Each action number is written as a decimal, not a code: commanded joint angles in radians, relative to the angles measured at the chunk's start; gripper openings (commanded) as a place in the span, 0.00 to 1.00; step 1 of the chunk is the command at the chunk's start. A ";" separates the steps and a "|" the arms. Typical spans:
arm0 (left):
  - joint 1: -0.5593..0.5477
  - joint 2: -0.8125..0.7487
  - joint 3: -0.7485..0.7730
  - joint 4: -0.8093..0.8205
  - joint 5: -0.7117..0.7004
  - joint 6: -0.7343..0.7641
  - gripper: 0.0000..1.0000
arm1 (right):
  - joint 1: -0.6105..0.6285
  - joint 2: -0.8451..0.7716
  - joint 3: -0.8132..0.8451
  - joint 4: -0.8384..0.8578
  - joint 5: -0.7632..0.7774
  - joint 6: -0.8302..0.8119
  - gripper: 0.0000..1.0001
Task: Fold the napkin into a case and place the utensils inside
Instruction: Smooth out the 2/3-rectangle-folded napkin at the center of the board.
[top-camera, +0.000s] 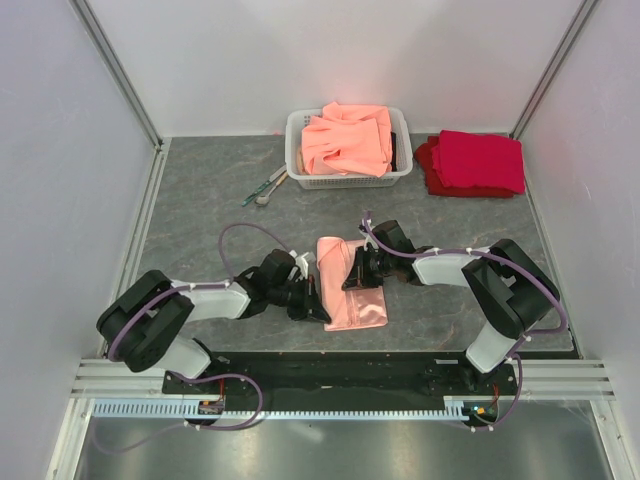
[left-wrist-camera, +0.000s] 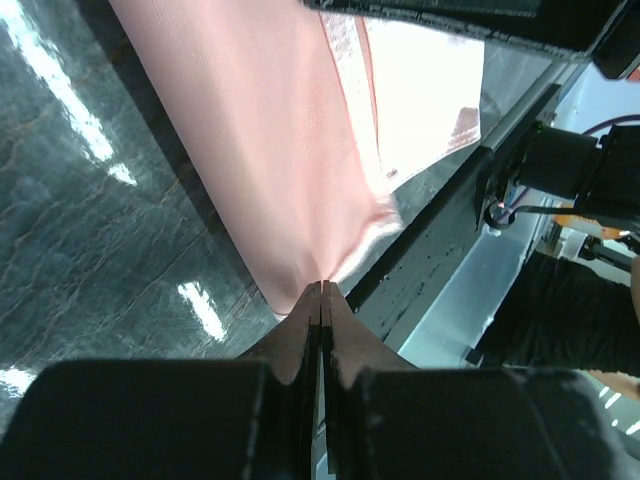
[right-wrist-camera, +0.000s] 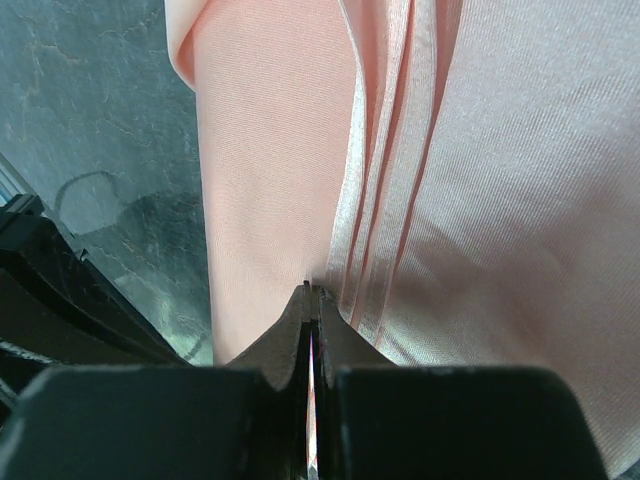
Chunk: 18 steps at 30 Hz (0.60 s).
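The napkin (top-camera: 352, 287), pale pink, thin and plain, is folded into a narrow oblong of several layers. It lies between the two sets of jaws, and its stacked hemmed edges run away from the tips of the right gripper (right-wrist-camera: 312, 290). The jaws of the left gripper (left-wrist-camera: 322, 287) pinch its near left edge, and the right jaws are closed near its middle. The utensils (top-camera: 267, 187), a silvery spoon and teal-handled pieces, lie together well beyond the left jaws, apart from the napkin.

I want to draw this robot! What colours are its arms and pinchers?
The left arm and right arm have chunky black joints and white links. A thin purple cable loops along each. The left gripper and right gripper are black, tapering to thin tips.
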 joint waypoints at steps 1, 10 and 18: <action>-0.007 0.011 0.052 -0.084 -0.044 0.009 0.05 | -0.006 -0.004 0.028 -0.053 0.064 -0.022 0.00; -0.005 0.132 0.011 -0.029 -0.045 0.003 0.05 | 0.009 -0.019 0.168 -0.125 0.049 -0.027 0.06; -0.005 0.112 0.020 -0.058 -0.054 0.008 0.05 | 0.072 0.102 0.214 -0.030 -0.010 0.019 0.06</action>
